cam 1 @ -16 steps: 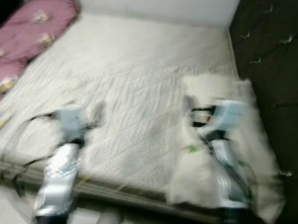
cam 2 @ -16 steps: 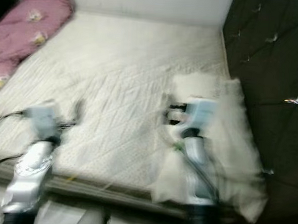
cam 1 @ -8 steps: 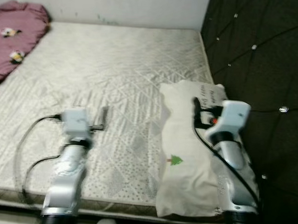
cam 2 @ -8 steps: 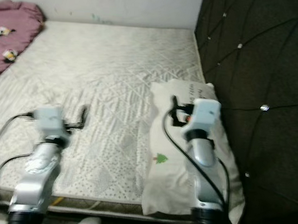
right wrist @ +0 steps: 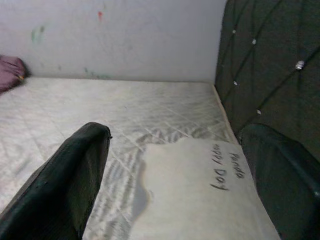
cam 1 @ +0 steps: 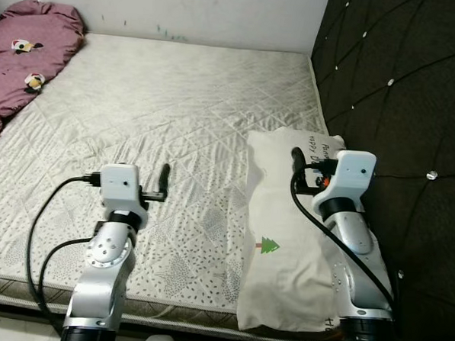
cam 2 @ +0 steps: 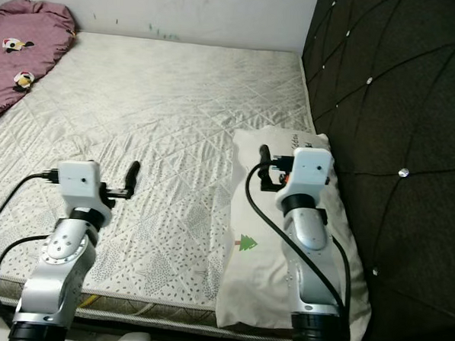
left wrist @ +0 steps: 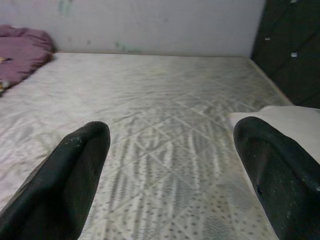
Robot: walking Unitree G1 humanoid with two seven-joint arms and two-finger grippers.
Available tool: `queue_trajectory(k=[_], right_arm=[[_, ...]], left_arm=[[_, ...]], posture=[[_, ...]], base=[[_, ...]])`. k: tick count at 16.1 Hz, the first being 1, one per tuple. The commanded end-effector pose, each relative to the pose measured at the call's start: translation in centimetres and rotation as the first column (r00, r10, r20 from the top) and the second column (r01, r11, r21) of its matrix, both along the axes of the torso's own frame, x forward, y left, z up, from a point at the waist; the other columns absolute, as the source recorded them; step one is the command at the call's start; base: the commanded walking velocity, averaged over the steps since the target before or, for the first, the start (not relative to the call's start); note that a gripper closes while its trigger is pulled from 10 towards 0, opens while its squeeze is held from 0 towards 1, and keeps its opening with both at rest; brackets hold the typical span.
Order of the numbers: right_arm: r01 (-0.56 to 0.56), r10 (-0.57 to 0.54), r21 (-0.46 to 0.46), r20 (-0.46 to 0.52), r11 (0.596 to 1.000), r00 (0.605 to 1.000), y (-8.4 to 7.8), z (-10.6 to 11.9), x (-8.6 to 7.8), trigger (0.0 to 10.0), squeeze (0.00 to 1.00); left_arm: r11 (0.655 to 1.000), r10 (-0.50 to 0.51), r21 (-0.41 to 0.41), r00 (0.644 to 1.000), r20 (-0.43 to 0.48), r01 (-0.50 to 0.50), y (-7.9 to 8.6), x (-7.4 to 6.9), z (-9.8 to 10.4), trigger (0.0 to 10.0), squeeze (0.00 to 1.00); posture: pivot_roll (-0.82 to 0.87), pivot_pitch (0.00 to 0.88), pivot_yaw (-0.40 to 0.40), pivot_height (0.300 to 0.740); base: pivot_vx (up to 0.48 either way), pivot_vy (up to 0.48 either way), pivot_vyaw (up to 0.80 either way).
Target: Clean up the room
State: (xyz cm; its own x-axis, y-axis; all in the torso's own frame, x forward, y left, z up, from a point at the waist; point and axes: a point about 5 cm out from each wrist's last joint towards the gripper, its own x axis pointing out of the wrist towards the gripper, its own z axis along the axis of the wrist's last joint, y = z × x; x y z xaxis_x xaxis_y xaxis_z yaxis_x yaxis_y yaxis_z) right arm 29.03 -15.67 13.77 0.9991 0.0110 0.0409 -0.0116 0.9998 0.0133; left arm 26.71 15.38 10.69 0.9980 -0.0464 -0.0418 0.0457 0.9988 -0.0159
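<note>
Left eye view: a white pillow (cam 1: 285, 235) is seen lying along the mattress (cam 1: 177, 114) edge, against the dark tufted headboard (cam 1: 399, 95). The right gripper (right wrist: 165, 190) is held wide-jawed above it; the left gripper (left wrist: 170, 165), equally spread, over bare quilting. A maroon blanket (cam 1: 27, 53) is bunched in the far corner.

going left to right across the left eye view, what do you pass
pink blanket → left hand → white pillow → right hand → dark padded headboard
</note>
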Motion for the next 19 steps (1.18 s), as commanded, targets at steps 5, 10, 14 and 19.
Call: queue_trajectory(k=[5, 10, 14, 19], right_arm=[[0.008, -0.008, -0.008, -0.001, 1.000, 1.000, -0.3, 0.1, 0.4, 10.0, 0.00], [-0.003, 0.003, -0.014, 0.008, 1.000, 1.000, -0.1, 0.3, 0.5, 10.0, 0.00], [-0.029, 0.029, -0.011, 0.008, 1.000, 1.000, 0.4, 0.3, 0.6, 10.0, 0.00], [-0.069, 0.070, -0.041, 0.017, 0.997, 0.997, 1.0, 0.4, 0.8, 10.0, 0.00]], left_arm=[[1.000, -0.006, 0.005, 1.000, 0.010, 0.006, -0.1, 0.2, 0.4, 10.0, 0.00], [1.000, -0.009, 0.004, 1.000, 0.013, 0.009, -0.2, 0.3, 0.4, 10.0, 0.00], [1.000, 0.007, 0.001, 1.000, 0.018, -0.007, -0.2, 0.3, 0.5, 10.0, 0.00], [0.999, 0.023, 0.025, 0.999, 0.030, -0.024, 0.0, 0.2, 0.5, 10.0, 0.00]], posture=[[-0.03, 0.000, 0.001, 0.740], [-0.02, 0.000, -0.001, 0.740], [-0.02, 0.000, -0.005, 0.740], [-0.02, 0.000, -0.009, 0.740]], base=[[0.000, 0.472, -0.74], [0.000, 0.476, 0.00], [0.000, 0.466, 0.00], [0.000, 0.142, 0.00]])
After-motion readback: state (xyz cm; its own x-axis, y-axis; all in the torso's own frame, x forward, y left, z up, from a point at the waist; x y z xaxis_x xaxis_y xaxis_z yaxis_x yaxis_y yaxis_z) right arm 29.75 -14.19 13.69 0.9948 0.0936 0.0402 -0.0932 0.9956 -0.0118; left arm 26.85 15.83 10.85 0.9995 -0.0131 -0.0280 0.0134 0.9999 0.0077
